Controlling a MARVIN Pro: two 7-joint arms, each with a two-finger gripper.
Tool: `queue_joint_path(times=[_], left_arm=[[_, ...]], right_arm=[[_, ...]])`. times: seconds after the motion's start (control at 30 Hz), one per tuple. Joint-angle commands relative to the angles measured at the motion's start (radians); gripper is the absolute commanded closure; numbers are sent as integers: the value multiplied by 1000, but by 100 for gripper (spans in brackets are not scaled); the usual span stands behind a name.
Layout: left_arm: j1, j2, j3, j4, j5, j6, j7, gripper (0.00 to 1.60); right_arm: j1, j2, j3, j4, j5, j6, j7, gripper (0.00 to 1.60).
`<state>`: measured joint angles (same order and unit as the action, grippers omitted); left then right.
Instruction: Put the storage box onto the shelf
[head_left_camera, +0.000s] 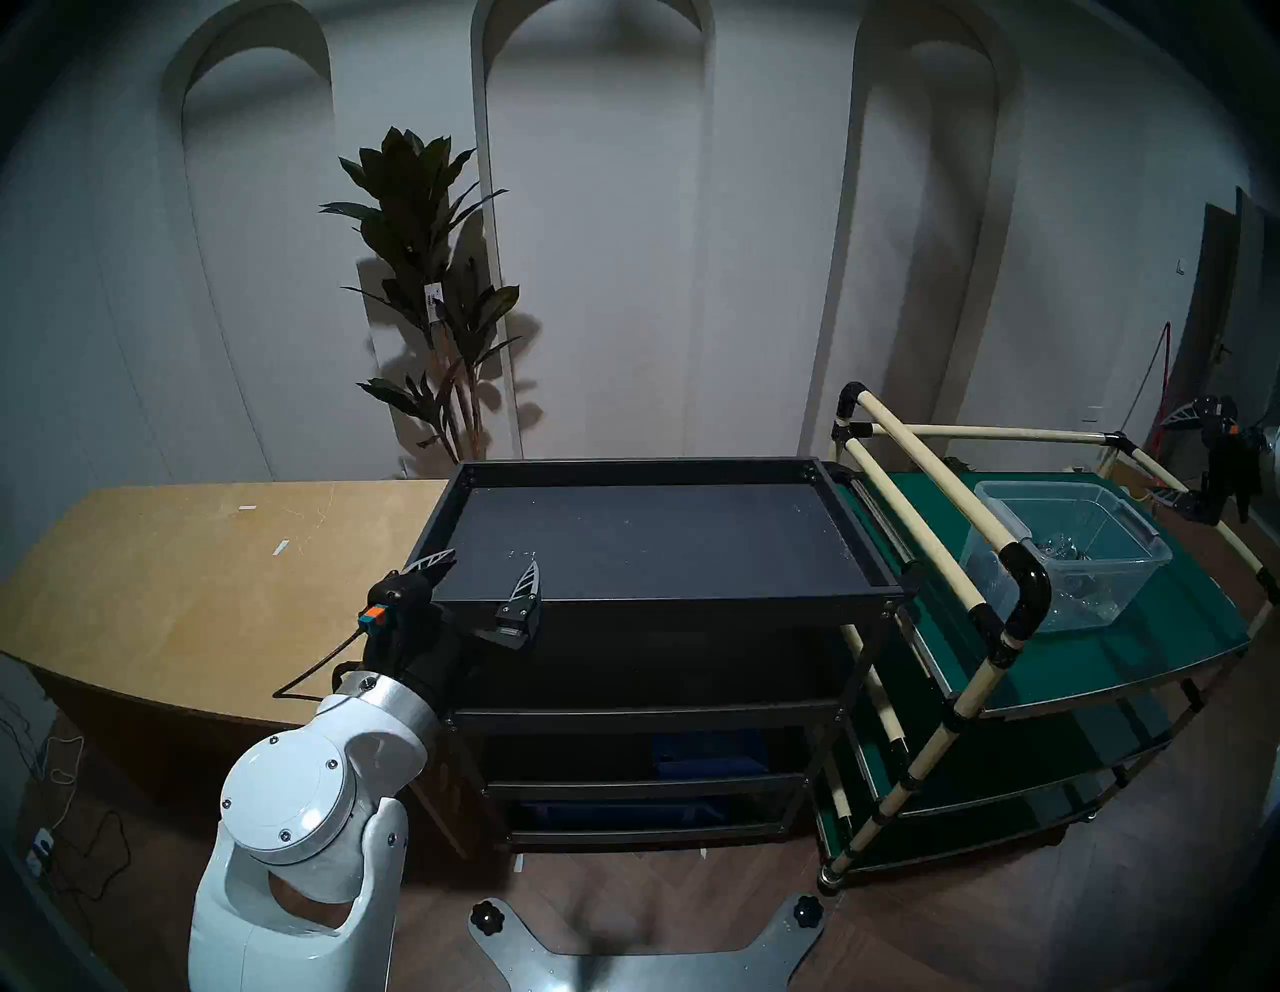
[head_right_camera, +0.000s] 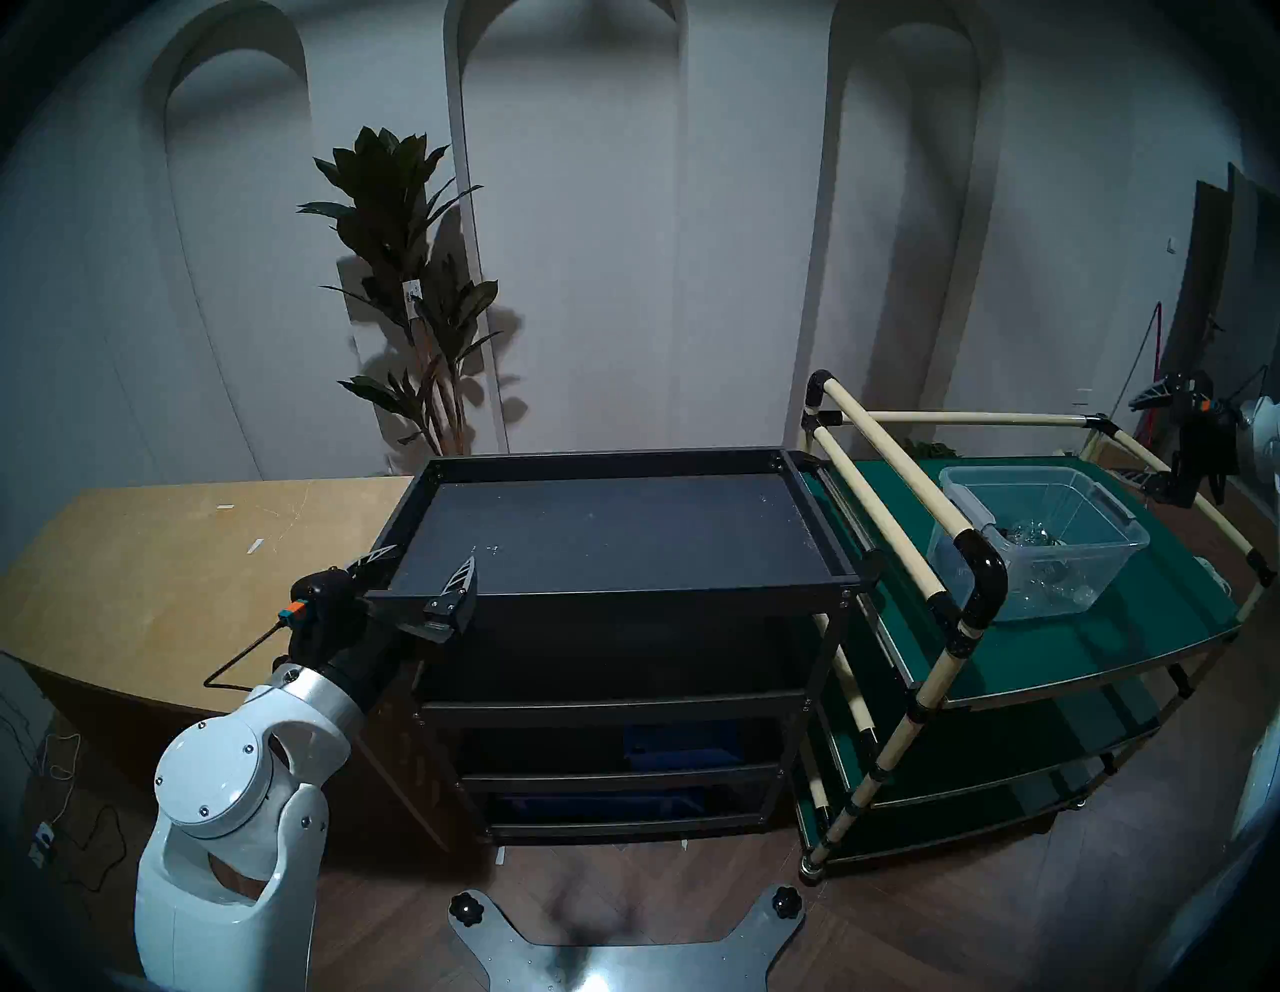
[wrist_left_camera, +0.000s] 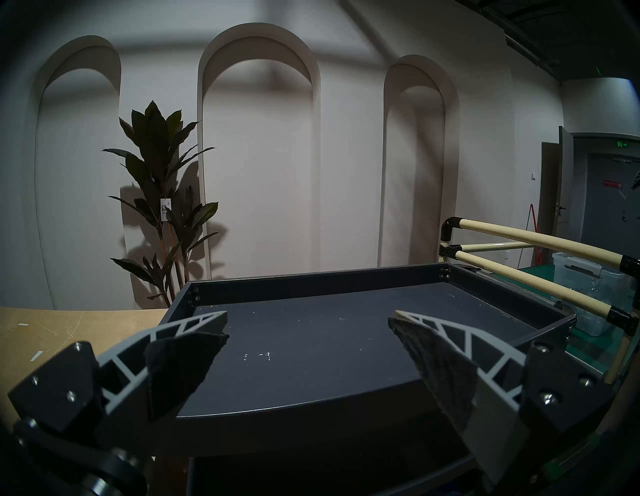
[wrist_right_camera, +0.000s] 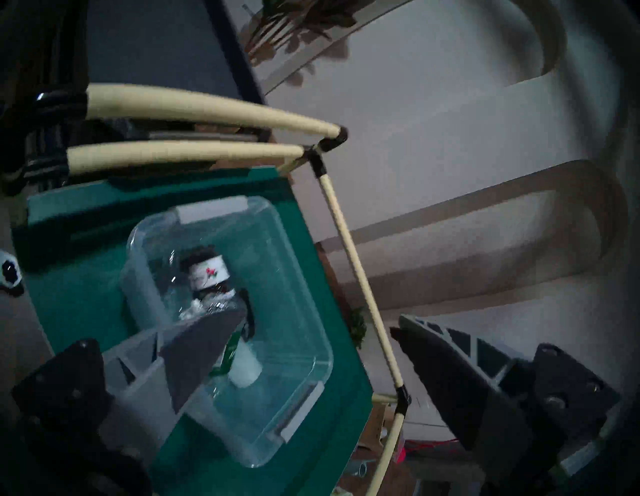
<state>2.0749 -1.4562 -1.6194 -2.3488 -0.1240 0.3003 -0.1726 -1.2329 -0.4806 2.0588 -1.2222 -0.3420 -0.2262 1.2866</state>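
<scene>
Box of clear plastic, one only, sits on the green top level of the cart at the right, with no lid and a grey clip handle at each of its two short ends. Inside it lie a few small items: the right wrist view shows one dark bottle with a white label and one white cup-like piece, along with some clear shiny bits too blurred to count. The cart has three green levels and a frame of cream pipes with black joints, two of the pipes running side by side along its left edge, between the box and the shelf. That shelf, one black metal rack with a raised rim around its flat dark top, stands just beside the cart on its left; blue shapes show dimly on its lower levels. The right hand hangs above the far right edge of the cart, near the box but apart from it, its two fingers spread wide and gripping nothing. The left hand is level at the near left corner of the shelf top, its two fingers also spread wide with nothing between them. Left of the shelf is one tan wooden table, and behind it one tall leafy plant stands against a white wall with three arched recesses.
</scene>
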Motion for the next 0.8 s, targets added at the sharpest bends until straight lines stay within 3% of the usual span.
queue_joint_path(times=[0.0, 0.03, 0.3, 0.77], left_arm=[[-6, 0, 0, -18, 0, -4, -1, 0], [-6, 0, 0, -18, 0, -4, -1, 0], [-6, 0, 0, -17, 0, -4, -1, 0], [-6, 0, 0, -16, -1, -4, -1, 0]], right_arm=[[75, 105, -85, 47, -57, -47, 20, 0], [79, 128, -111, 57, -59, -53, 21, 0], [144, 113, -215, 75, -100, -74, -4, 0], [266, 24, -432, 156, -182, -116, -59, 0]])
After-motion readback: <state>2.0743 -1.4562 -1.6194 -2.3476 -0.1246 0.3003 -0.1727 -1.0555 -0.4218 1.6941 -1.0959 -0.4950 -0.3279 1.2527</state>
